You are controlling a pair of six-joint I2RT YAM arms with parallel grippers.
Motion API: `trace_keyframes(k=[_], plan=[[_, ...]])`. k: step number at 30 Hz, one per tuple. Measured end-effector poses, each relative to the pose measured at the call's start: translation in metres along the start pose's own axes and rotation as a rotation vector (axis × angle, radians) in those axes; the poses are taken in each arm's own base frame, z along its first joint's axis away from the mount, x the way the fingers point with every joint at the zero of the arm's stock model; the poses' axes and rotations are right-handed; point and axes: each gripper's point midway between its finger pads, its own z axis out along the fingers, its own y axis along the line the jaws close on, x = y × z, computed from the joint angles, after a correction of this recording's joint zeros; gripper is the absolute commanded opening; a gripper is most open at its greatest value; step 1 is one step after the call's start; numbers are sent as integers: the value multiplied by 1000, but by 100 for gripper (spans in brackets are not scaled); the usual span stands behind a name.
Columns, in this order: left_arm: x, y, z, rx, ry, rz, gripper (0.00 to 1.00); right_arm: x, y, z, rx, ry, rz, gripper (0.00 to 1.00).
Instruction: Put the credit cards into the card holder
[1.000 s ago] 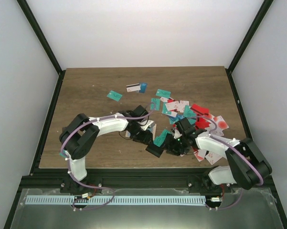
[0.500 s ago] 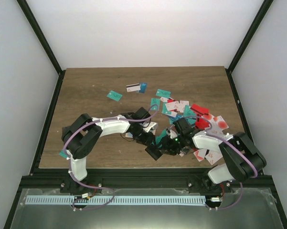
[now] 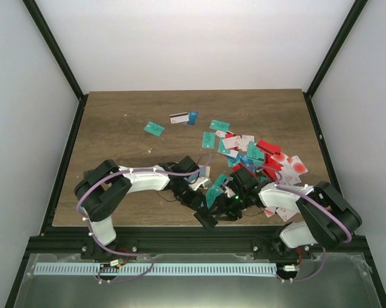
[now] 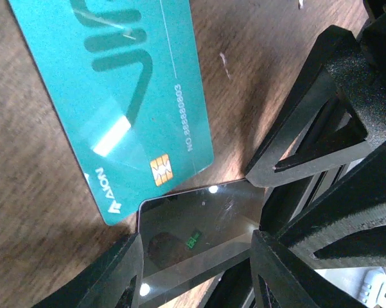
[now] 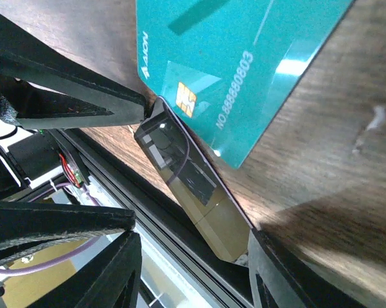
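Note:
My left gripper (image 4: 196, 269) is part open around a glossy black card (image 4: 193, 224), which spans the gap between its two fingers just above the table. In the top view the left gripper (image 3: 196, 197) and right gripper (image 3: 230, 200) meet near the front edge, with the black card (image 3: 205, 219) below them. A teal card (image 4: 122, 90) lies on the wood just beyond it, also in the right wrist view (image 5: 237, 70). My right gripper (image 5: 193, 269) is open; the black card (image 5: 186, 179) stands tilted between its fingers. The tan card holder is not visible.
A pile of teal, red, white and blue cards (image 3: 257, 157) lies right of centre. A lone teal card (image 3: 153, 128) and a white and blue pair (image 3: 183, 118) lie farther back. The table's front edge and black rail (image 3: 193, 231) are right beside both grippers.
Both grippers have moved toward the table's near edge, and the black card has come with them. The teal card between them has shifted nearer too.

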Motion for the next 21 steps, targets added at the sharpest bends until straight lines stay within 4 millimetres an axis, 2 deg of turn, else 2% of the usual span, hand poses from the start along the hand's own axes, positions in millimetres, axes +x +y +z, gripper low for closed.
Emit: trace_keyframes(k=[8,14,19,21], plan=[[14,-5,2,5,33,0,48,11,-5,-6,41,-7,17,53],[17,-4,2,4,37,-3,47,31,-18,-14,54,-14,60,53],[17,-4,2,4,38,-3,47,54,-33,-6,47,21,120,53],[17,-4,2,4,38,-4,47,56,-34,-3,41,18,126,53]])
